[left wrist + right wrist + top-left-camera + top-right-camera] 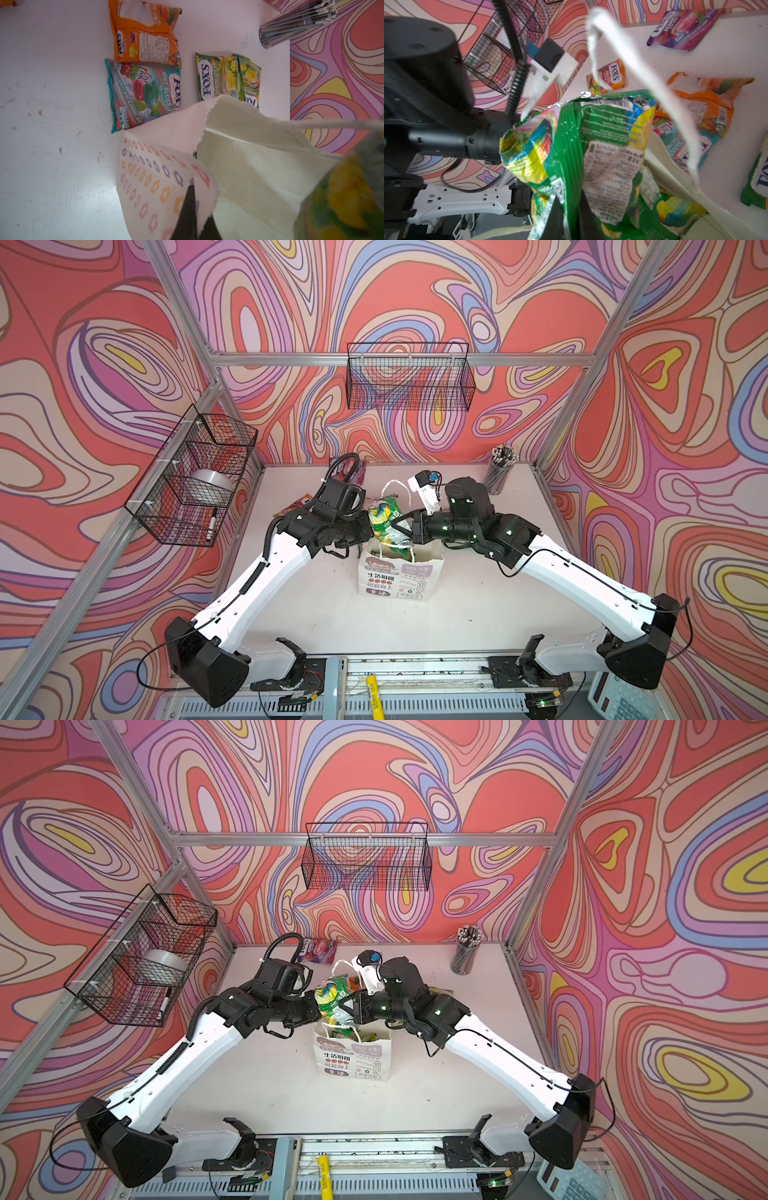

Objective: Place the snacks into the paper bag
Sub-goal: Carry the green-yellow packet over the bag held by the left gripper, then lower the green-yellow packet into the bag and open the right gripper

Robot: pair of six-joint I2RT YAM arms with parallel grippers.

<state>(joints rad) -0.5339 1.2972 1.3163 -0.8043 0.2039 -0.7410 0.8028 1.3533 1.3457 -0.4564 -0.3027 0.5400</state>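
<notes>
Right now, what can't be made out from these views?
Contents of the paper bag: in both top views the green packet covers the mouth; count unclear.
Tips of the left claw: hidden by that packet in top views; left wrist view shows them pinching the bag wall.
Print on the green packet: blurred in the left wrist view.
The calculator: cut off by the corner of a top view.

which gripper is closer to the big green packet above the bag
Right. The right gripper is clamped on the green packet, holding it over the paper bag. The left gripper is just beside it, pinching the bag's patterned side wall.
</notes>
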